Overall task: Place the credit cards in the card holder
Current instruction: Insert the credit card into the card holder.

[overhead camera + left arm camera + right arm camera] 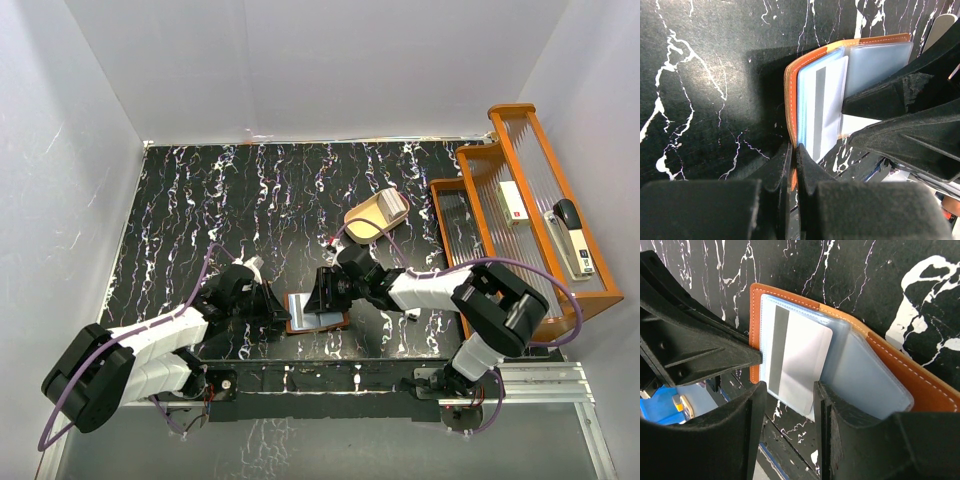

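One brown card holder [850, 360] (open), white striped card [795, 360]

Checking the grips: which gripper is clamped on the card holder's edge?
The left gripper: its jaws are shut on the card holder at its brown edge, whereas the right gripper straddles the white striped card.

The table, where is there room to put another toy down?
The far and left marble is bare, between the walls and the tray. It is crowded near the front, where both grippers meet at the wallet, and by the rack on the right.

White-and-black arms [160, 345] trailing purple cables, black hands.
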Robot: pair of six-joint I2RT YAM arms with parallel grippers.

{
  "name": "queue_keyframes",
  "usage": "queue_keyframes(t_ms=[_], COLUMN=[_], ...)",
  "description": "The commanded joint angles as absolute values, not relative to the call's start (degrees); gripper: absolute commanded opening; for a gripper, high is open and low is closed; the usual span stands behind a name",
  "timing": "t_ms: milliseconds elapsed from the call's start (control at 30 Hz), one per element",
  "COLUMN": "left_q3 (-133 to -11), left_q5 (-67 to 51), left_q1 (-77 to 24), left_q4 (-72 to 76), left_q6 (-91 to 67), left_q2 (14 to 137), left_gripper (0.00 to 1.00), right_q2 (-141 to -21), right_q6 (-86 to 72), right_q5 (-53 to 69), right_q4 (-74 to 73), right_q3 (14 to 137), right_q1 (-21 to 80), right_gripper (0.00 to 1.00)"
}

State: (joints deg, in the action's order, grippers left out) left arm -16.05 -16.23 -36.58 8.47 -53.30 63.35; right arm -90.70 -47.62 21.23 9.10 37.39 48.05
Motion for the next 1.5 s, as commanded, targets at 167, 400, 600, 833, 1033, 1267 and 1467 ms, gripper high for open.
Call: queue_keyframes(t_ms=[167, 400, 600, 833, 1033, 1267, 1467], left_q3=[-15.32, -15.12, -15.64, -15.97, -17.08, -16.35, -17.35], left_q5=[-18.81, -17.82, -16.86, -15.82, -15.46, -15.82, -15.84], left_q1=[-36.83, -36.83, -36.83, -36.83, -36.83, -36.83, -36.82], left_q4=[10.11, 8.98, 6.79, 2.95, 0.6, 0.02, -1.64], left_q6=[-52.65, -52.47, -52.11, -51.51, -50.55, -51.06, -49.08], left_q2=[62.98, 61.55, 59.65, 58.7, 56.86, 53.36, 53.33], left_gripper=[0.0, 0.0, 0.0, 0.0, 0.0, 0.0, 0.0], right_q2=[-92.34, -92.73, -93.19, -92.59, -89.82, -93.42, -97.52], right_q6=[-45.85, -44.26, -43.5, -34.03, -28.71, -20.6, -12.9], right_q5=[22.0, 22.9, 26.33, 19.93, 14.1, 7.47, -3.81], right_q4=[12.23, 11.5, 11.41, -5.83, -12.18, -21.97, -24.7], right_q3=[40.77, 41.57, 43.33, 52.16, 57.29, 68.82, 77.61], right_q1=[48.6, 48.6, 48.6, 48.01, 44.49, 35.7, 29.98], right_gripper=[0.41, 0.34, 0.34, 0.4, 0.42, 0.43, 0.44])
